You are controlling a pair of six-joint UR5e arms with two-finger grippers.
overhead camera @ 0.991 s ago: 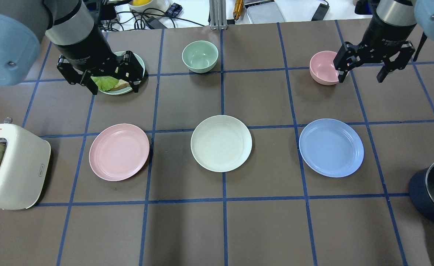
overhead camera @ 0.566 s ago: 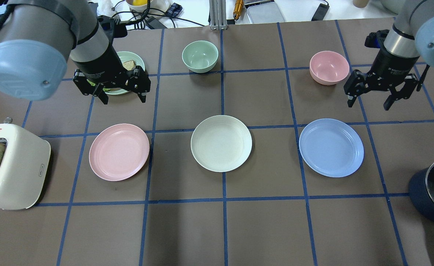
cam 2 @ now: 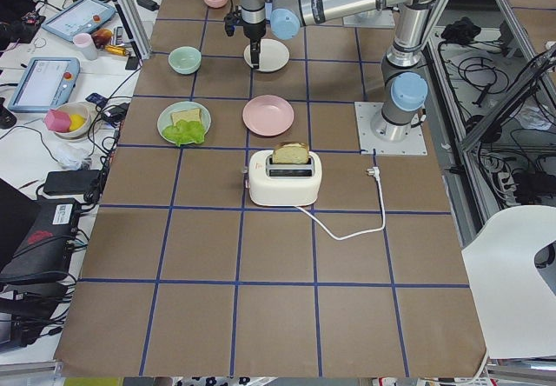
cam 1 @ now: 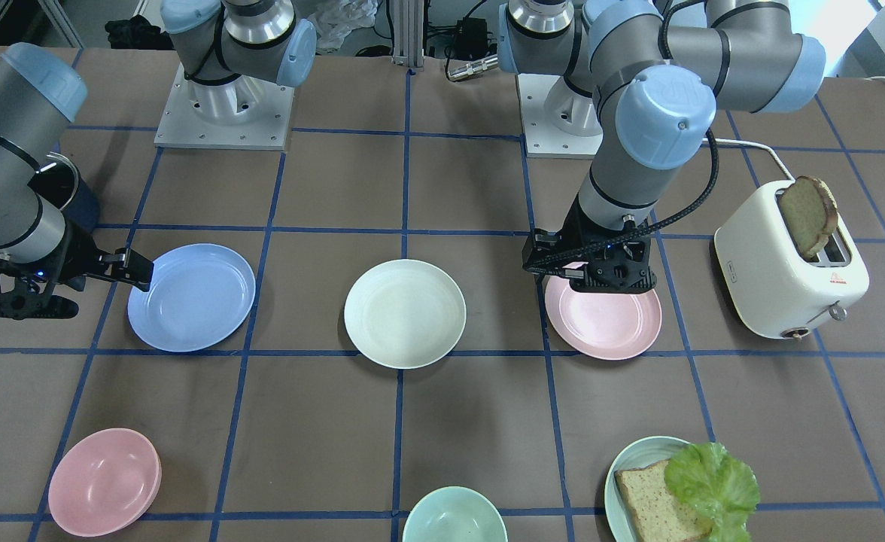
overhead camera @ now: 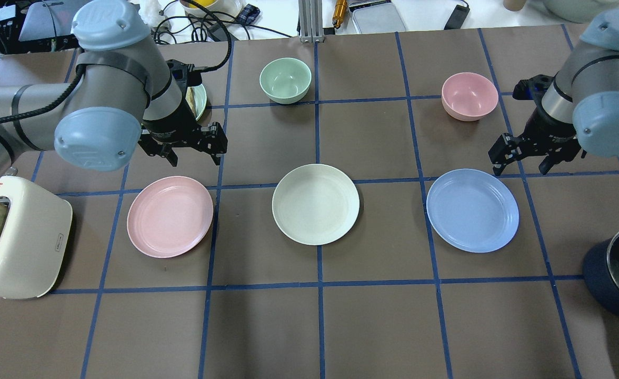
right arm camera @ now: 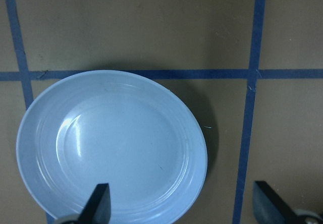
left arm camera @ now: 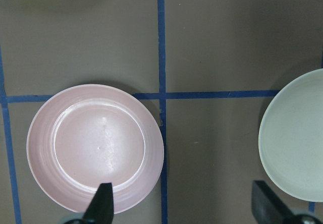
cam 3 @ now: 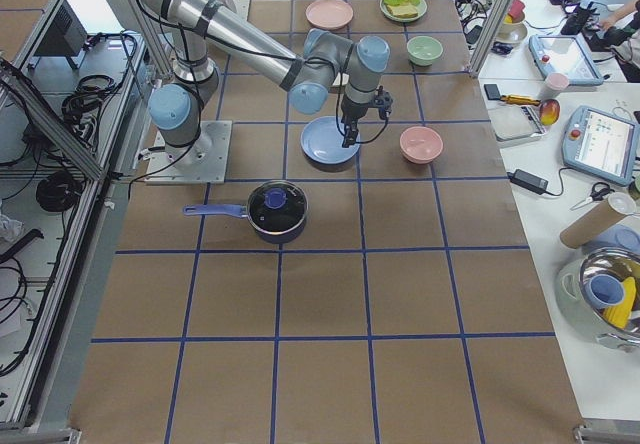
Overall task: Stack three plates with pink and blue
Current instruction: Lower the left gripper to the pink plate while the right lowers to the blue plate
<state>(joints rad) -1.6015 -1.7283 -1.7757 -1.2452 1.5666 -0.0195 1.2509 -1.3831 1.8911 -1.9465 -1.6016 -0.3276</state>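
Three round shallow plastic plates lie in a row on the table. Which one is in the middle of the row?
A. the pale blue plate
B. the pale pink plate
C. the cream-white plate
C: in the overhead view the cream-white round plastic plate lies between the pale pink round plastic plate and the pale blue round plastic plate, apart from both.

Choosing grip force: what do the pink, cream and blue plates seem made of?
Pink plate: probably plastic, matte; only a faint soft highlight.
Cream plate: likely the same, dull, glare-free surface.
Blue plate: likely plastic too, satin, moulded rings inside its rim.
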